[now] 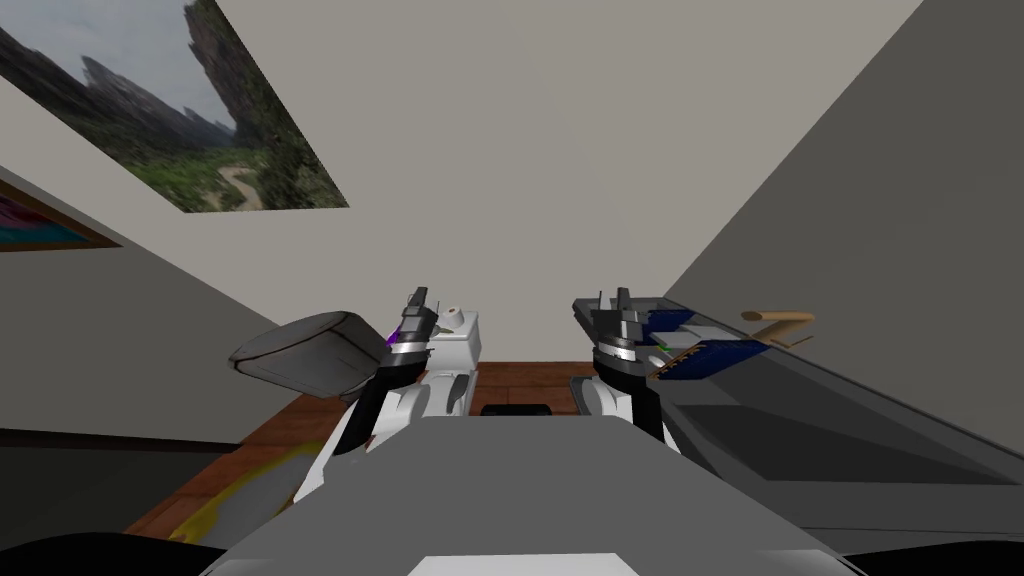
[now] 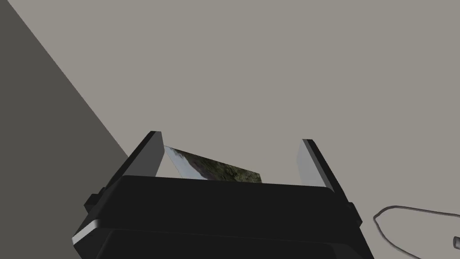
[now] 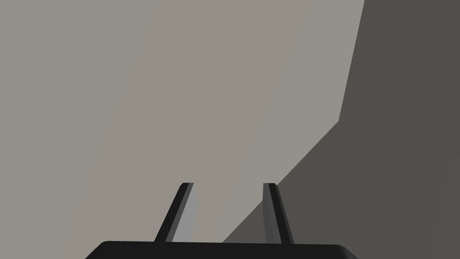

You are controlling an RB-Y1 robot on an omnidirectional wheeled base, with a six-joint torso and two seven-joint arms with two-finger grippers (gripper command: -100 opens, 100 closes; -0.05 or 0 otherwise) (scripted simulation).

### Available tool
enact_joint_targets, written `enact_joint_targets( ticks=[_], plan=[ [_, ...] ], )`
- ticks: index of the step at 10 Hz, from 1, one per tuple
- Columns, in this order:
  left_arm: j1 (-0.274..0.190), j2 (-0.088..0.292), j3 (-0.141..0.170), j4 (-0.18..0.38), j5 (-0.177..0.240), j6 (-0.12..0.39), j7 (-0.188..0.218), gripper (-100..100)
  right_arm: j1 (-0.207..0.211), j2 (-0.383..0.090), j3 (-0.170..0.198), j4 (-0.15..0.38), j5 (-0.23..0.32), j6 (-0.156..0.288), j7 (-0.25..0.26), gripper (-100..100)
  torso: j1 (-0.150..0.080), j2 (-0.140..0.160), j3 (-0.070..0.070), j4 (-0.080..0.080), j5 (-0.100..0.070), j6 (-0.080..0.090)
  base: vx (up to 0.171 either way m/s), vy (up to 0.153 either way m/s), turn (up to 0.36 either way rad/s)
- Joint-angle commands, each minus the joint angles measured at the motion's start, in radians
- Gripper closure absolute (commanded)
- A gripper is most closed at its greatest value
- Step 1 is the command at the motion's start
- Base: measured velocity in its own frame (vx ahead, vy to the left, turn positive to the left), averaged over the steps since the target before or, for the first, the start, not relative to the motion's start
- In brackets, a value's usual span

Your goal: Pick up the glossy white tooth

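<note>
A small white object (image 1: 455, 312), too small to identify, stands on a white box-like fixture (image 1: 458, 345) just right of my left gripper (image 1: 418, 295). That gripper is raised in front of me. In the left wrist view the left gripper (image 2: 231, 146) is open with nothing between its fingers (image 2: 150, 155) and points at a plain wall. My right gripper (image 1: 612, 296) is raised at the same height, beside a grey counter. In the right wrist view the right gripper (image 3: 228, 198) holds nothing, and its fingers (image 3: 187, 211) stand apart with a narrower gap.
A grey counter (image 1: 800, 410) runs along my right, carrying blue items (image 1: 712, 356) and a wooden roller-like piece (image 1: 778, 318). A grey cushion-like shape (image 1: 310, 352) lies to my left. Brown wooden floor (image 1: 525, 378) lies ahead, with walls close all around.
</note>
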Motion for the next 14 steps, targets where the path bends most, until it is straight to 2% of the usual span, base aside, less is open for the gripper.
enact_joint_targets(
  ticks=[1,4,5,6,7,8,9,10,11,12,13,14],
  plan=[
    [0.008,0.013,0.014,-0.011,0.003,0.05,0.004,-100,0.0,0.0,0.0,0.0,0.0,0.0,0.0,0,0.0,0.0,0.0,0.0,0.0,0.0,-0.005,0.014,0.026],
    [0.021,0.029,0.04,-0.025,0.008,0.126,0.011,-100,0.0,0.0,0.0,0.0,0.0,0.0,0.0,0,0.0,0.0,0.0,0.0,0.0,0.0,-0.003,0.014,0.036],
    [0.021,0.029,0.04,-0.025,0.008,0.134,0.011,-100,0.0,0.0,0.0,0.0,0.0,0.0,0.0,0,0.0,0.0,0.0,0.0,0.0,0.0,-0.005,0.01,0.023],
    [0.028,0.036,0.054,-0.031,0.01,0.173,0.015,-100,0.0,0.0,0.0,0.0,0.0,0.0,0.0,0,0.0,0.0,0.0,0.0,0.0,0.0,-0.006,0.014,0.039],
    [0.028,0.036,0.054,-0.031,0.01,0.179,0.015,-100,0.0,0.0,0.0,0.0,0.0,0.0,0.0,0,0.0,0.0,0.0,0.0,0.0,0.0,-0.003,0.012,0.022],
    [0.036,0.042,0.068,-0.038,0.012,0.221,0.018,-100,0.0,0.0,0.0,0.0,0.0,0.0,0.0,0,0.0,0.0,0.0,0.0,0.0,0.0,-0.002,0.013,0.048],
    [0.036,0.042,0.068,-0.038,0.012,0.226,0.018,-100,0.0,0.0,0.0,0.0,0.0,0.0,0.0,0,0.0,0.0,0.0,0.0,0.0,0.0,0.0,0.011,0.019],
    [0.043,0.048,0.083,-0.045,0.014,0.267,0.022,-100,0.0,0.0,0.0,0.0,0.0,0.0,0.0,0,0.0,0.0,0.0,0.0,0.0,0.0,0.001,0.014,0.041],
    [0.043,0.048,0.083,-0.045,0.014,0.274,0.022,-100,0.0,0.0,0.0,0.0,0.0,0.0,0.0,0,0.0,0.0,0.0,0.0,0.0,0.0,0.001,0.011,0.02],
    [0.051,0.053,0.098,-0.051,0.017,0.312,0.025,-100,0.0,0.0,0.0,0.0,0.0,0.0,0.0,0,0.0,0.0,0.0,0.0,0.0,0.0,0.004,0.013,0.033],
    [0.051,0.053,0.098,-0.051,0.017,0.324,0.025,-100,0.0,0.0,0.0,0.0,0.0,0.0,0.0,0,0.0,0.0,0.0,0.0,0.0,0.0,0.004,0.01,0.026],
    [0.059,0.059,0.112,-0.057,0.021,0.357,0.028,-100,0.0,0.0,0.0,0.0,0.0,0.0,0.0,0,0.0,0.0,0.0,0.0,0.0,0.0,0.006,0.013,0.045]
  ],
)
